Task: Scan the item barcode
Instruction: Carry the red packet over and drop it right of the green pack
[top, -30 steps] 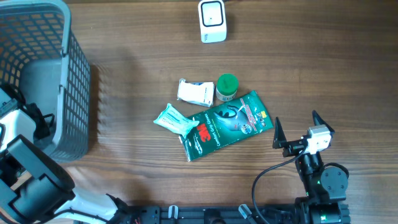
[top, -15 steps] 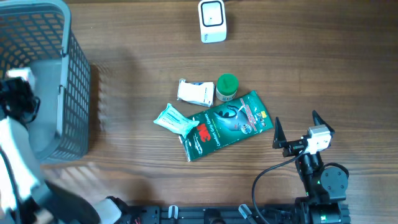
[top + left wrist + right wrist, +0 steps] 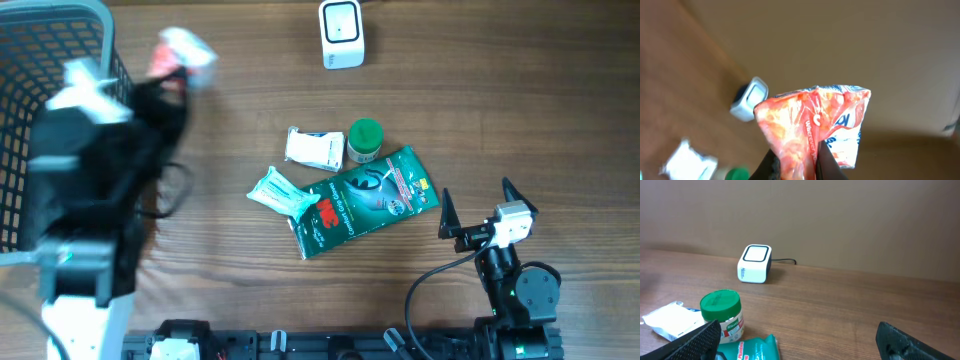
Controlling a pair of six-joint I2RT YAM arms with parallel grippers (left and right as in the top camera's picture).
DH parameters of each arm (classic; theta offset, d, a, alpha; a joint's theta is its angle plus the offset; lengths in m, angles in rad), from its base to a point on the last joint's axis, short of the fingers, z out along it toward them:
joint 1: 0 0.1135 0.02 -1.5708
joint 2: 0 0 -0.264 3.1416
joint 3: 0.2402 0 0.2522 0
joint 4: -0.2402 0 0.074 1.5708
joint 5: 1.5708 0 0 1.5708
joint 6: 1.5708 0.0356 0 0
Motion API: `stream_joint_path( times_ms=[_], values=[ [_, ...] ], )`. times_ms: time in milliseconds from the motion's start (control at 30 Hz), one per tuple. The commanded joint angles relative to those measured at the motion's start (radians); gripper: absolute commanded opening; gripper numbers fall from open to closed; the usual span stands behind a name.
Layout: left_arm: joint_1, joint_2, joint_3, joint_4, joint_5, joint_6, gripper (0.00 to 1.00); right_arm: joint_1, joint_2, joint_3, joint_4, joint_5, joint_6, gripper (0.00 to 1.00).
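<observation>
Left gripper (image 3: 797, 157): shut down to a sliver on the lower end of 1 orange-and-white packet (image 3: 812, 125); its arm is blurred in the overhead view.
Packet position: off the table, just right of the basket (image 3: 60, 20) rim, with the gripper directly behind it.
Packet axis: the long axis runs straight out from the fingertips, with the crimped end edge farthest from them; print runs along that axis. I cannot tell which face carries the barcode.
Right gripper (image 3: 475, 195): spread wide, holding nothing, well above the table (image 3: 520, 80).
Edges: the basket wall is close on the left gripper's left; the table's back edge is out of the overhead view.
Open room: bare wood lies between the left gripper and the scanner (image 3: 342, 33), which sits to its right, well apart. There is more bare wood ahead and right of the right gripper.
Counts: 1 scanner, 1 basket, 1 held packet, 4 items on the table.
Table cluster: lies ahead-left of the right gripper: 1 white pack (image 3: 315, 148) touching 1 green-lidded jar (image 3: 364, 140), 1 green pouch (image 3: 365, 200), 1 pale teal wipes packet (image 3: 283, 192) overlapping the pouch's corner.
</observation>
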Motion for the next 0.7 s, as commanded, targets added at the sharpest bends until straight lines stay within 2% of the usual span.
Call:
stream_joint_path(
  times_ms=[0, 67, 133, 233, 367, 600, 667],
  values=[
    [-0.305, 0.166, 0.001, -0.021, -0.32, 0.035, 0.08, 0.003, -0.009, -0.001, 0.003, 0.011, -0.002, 1.0],
    [-0.428, 0.283, 0.001, 0.02, -0.346, 0.039, 0.09, 0.003, -0.009, -0.001, 0.003, 0.011, -0.001, 1.0],
    [-0.523, 0.415, 0.001, 0.118, -0.345, 0.113, 0.13, 0.003, -0.009, -0.001, 0.003, 0.011, -0.001, 1.0],
    [-0.616, 0.608, 0.001, 0.277, -0.335, 0.178, 0.14, 0.003, -0.009, -0.001, 0.003, 0.011, -0.001, 1.0],
    [-0.689, 0.771, 0.001, 0.418, -0.273, 0.253, 0.1, 0.003, -0.009, -0.001, 0.003, 0.011, -0.001, 1.0],
    [-0.786, 0.911, 0.001, 0.445, -0.269, 0.267, 0.11, 0.003, -0.009, -0.001, 0.003, 0.011, -0.002, 1.0],
    [-0.816, 0.925, 0.001, 0.446, -0.27, 0.267, 0.15, 0.003, -0.009, -0.001, 0.003, 0.011, -0.001, 1.0]
  ],
)
